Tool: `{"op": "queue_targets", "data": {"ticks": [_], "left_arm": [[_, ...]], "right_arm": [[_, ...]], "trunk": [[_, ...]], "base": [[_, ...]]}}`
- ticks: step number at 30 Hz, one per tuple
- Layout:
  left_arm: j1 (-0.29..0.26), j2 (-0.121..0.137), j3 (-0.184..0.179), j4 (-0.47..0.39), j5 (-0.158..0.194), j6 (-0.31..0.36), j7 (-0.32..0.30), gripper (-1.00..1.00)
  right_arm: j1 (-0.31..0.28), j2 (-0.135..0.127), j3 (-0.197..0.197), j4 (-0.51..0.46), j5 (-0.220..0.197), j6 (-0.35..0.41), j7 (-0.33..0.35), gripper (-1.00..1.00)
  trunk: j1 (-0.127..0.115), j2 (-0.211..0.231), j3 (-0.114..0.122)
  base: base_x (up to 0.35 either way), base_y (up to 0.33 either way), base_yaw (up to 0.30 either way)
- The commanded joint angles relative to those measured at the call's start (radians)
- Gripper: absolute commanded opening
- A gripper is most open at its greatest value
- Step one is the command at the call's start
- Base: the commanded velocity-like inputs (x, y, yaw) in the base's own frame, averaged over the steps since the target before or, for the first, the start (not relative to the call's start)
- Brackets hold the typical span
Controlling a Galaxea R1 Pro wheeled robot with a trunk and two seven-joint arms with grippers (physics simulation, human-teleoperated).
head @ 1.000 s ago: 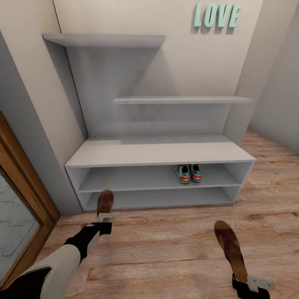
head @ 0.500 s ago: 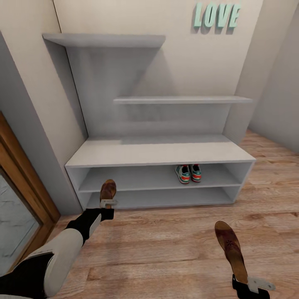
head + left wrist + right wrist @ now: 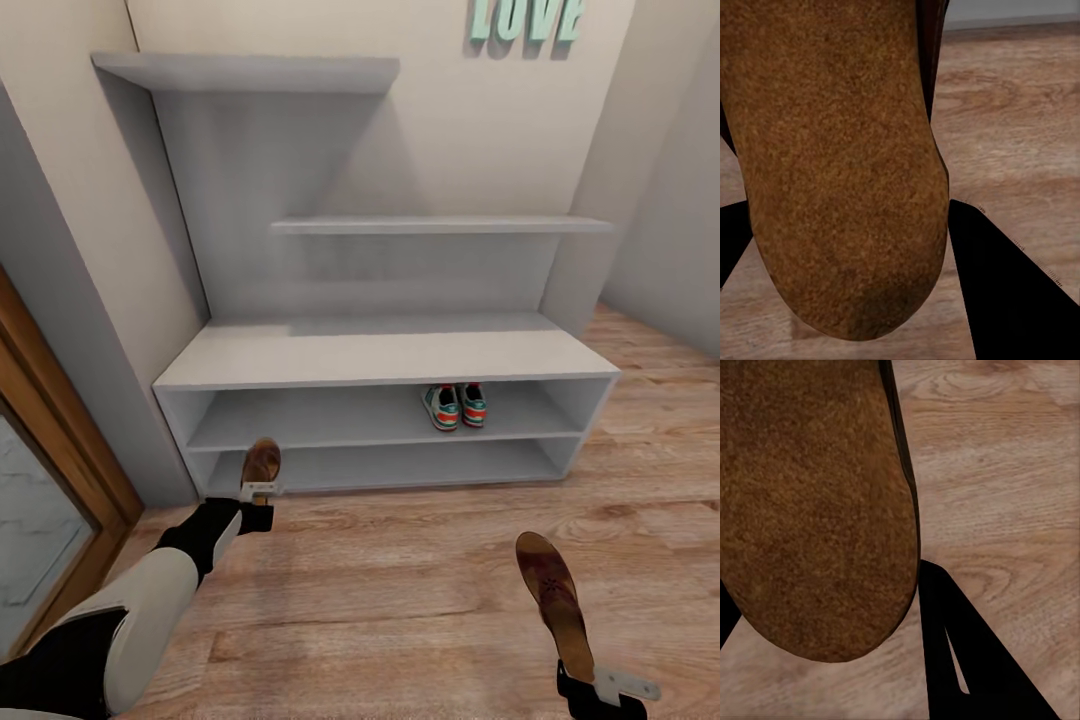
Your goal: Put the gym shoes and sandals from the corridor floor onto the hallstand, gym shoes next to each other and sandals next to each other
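Note:
The two gym shoes stand side by side on the upper open tier of the pale grey hallstand, right of its middle. My left gripper is shut on one brown sandal, held just in front of the rack's lower left tiers; up close its tan footbed faces the wrist camera. My right gripper is shut on the other sandal, held upright over the corridor floor at the lower right. That sandal hangs above the planks.
Staggered wall shelves rise above the bench top. A wooden door frame stands at the left, a grey wall corner at the right. Mint LOVE letters hang on the wall.
The left arm has carried its sandal forward and slightly right, closer to the rack. The view has shifted a little nearer and downward. The right arm holds still.

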Motion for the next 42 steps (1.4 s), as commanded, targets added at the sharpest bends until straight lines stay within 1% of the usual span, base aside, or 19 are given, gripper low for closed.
{"op": "queue_targets", "data": {"ticks": [1,5,21,42], "left_arm": [[0.0,0.0,0.007,-0.003,-0.013,0.006,-0.007,-1.0],[0.0,0.0,0.006,-0.003,-0.013,0.006,-0.007,-1.0],[0.012,-0.003,0.004,-0.003,-0.014,-0.001,-0.007,-1.0],[0.012,-0.001,0.006,-0.003,-0.014,-0.003,-0.008,-1.0]], "right_arm": [[-0.001,0.0,-0.003,0.001,0.007,-0.003,-0.004,-1.0],[-0.001,0.0,-0.003,0.001,0.008,-0.002,-0.004,-1.0],[-0.001,-0.003,-0.002,0.003,0.012,-0.003,-0.003,-1.0],[-0.001,-0.003,-0.002,0.003,0.012,-0.003,-0.003,-1.0]], "trunk": [[0.004,-0.008,-0.006],[0.019,-0.036,-0.025],[0.019,-0.036,-0.028],[0.019,-0.036,-0.028]], "base": [[0.0,0.0,0.0],[0.0,0.0,0.0],[0.018,0.0,0.0],[0.329,-0.042,0.0]]}}
